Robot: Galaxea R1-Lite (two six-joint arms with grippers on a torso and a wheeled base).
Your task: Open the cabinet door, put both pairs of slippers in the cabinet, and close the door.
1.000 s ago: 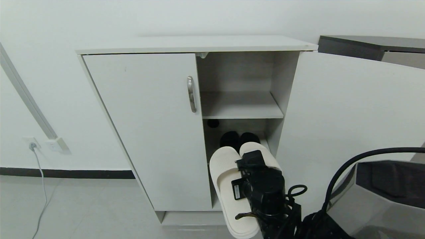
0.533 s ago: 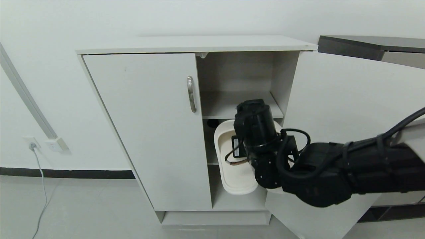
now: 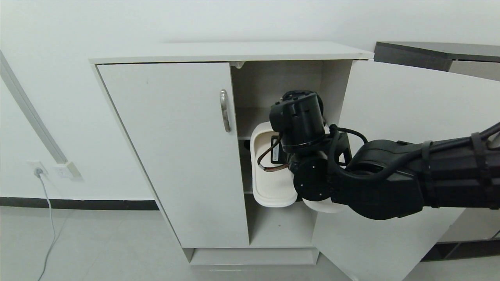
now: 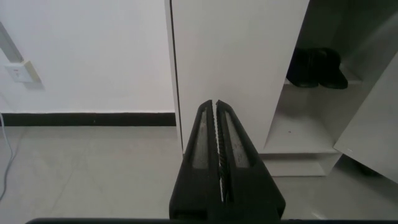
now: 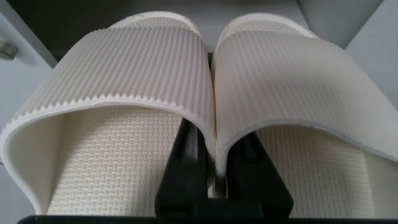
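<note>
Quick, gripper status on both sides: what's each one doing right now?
Left gripper: closed, holding nothing.
Right gripper: closed on the white slippers, pinching their inner edges together.

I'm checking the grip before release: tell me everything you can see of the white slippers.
The white slippers are a cream pair of slides that look like soft foam, with ribbed straps and woven-textured footbeds. They lie side by side and touching, their inner walls pinched together by the right gripper. They are held off the floor at the open right half of the cabinet, toes pointing in, heels hanging lower. Whether they touch a shelf is hidden.
</note>
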